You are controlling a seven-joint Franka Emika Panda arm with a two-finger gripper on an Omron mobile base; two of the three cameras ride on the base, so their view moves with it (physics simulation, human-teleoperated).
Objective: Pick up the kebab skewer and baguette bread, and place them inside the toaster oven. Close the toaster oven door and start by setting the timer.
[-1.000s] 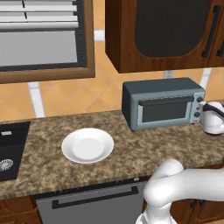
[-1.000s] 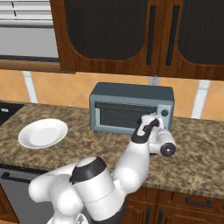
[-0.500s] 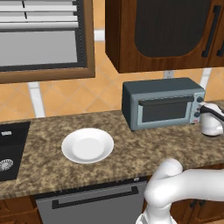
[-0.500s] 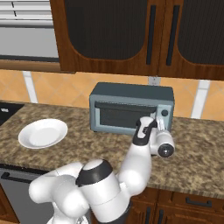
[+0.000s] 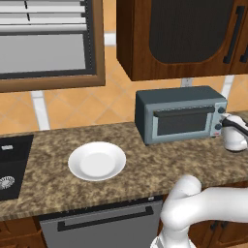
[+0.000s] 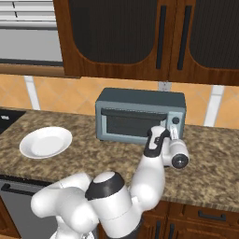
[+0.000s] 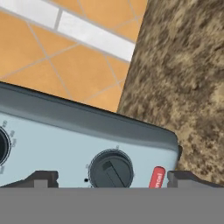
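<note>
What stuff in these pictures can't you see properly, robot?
- Inside the toaster oven: its door is shut and the dark glass hides any food, in both base views.
- The gripper: the hand view's bottom edge cuts off all but its fingertips, set wide apart on either side of a black knob.
- The second knob: cut by the hand view's left edge.
- The red button's lettering: too small and partly cut off.
</note>
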